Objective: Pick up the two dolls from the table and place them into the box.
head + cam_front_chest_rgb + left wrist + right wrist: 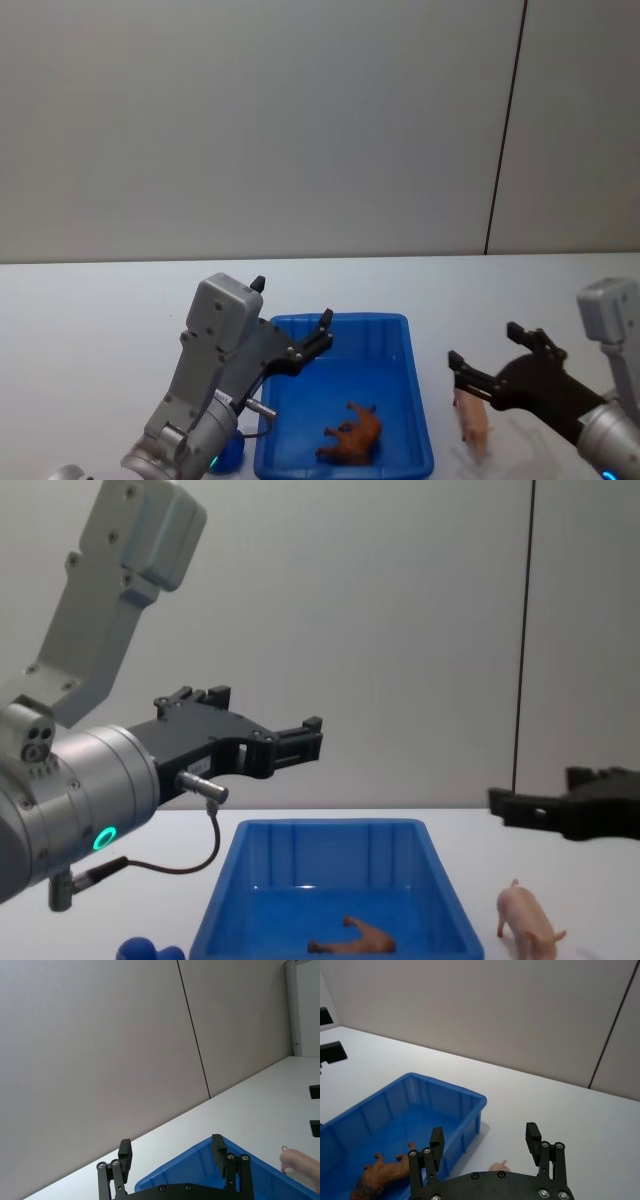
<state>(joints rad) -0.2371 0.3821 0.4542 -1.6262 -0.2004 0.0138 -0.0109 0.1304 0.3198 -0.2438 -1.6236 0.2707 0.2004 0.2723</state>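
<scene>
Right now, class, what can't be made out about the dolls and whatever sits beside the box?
1. Pig: right wrist view, nearly all hidden behind the open right hand.
2. Brown doll: same view, partly cut off by the bottom edge.
3. Small blue object left of the box: chest view, cut off by the bottom edge; head view, left arm partly covers it; unidentifiable.
</scene>
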